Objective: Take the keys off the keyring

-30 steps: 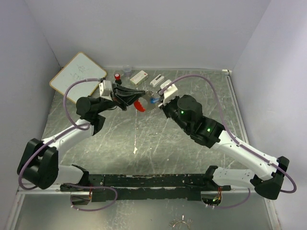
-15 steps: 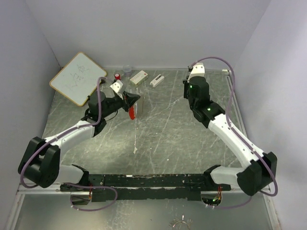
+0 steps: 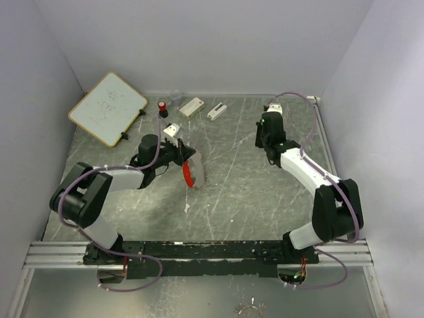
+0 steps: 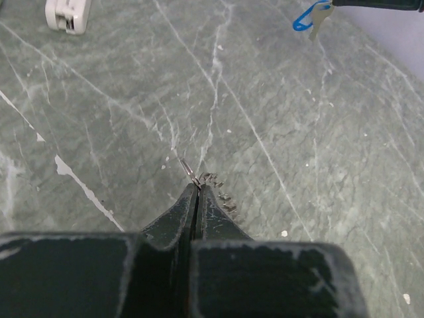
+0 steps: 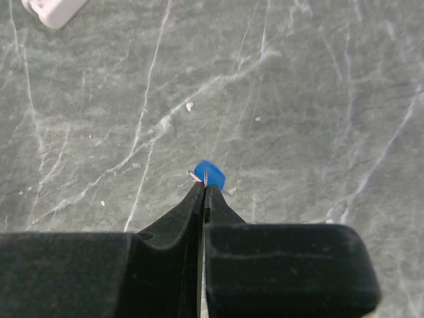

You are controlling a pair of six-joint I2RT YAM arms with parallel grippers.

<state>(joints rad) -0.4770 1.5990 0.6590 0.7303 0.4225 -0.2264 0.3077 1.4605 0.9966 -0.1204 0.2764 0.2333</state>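
Top external view: at the back of the counter [image 3: 232,192] stands a small clear cup [image 3: 175,97] whose contents are too small to tell, and just beside it a little bottle [image 3: 162,106] with a red cap. Two white rectangular blocks [image 3: 192,106] lie to their right. A whiteboard [image 3: 108,108] with a pale frame and rounded corners sits in the back left corner. The counter is grey-green and stone-like, crossed by thin white veins and a few chipped pale flecks. The left tool [image 4: 197,189] is near the middle of the counter, its dark fingers pressed together with no gap between them. It is closed on the keyring [image 3: 189,173] — a red curved loop that hangs below the fingers in the overhead picture. From the left wrist only a thin silvery wire ring pokes out past the fingertips, with a curved, ridged part of the keyring showing just to its right; the red loop is hidden there. The right tool [image 5: 204,187] is well apart from it toward the back right, its flat black fingers likewise closed. It pinches the blue-headed key [image 5: 210,175] — the bright blue plastic head juts out beyond the tips above the bare counter, with a sliver of pale metal at its left edge. Whether this key touches the counter cannot be told.
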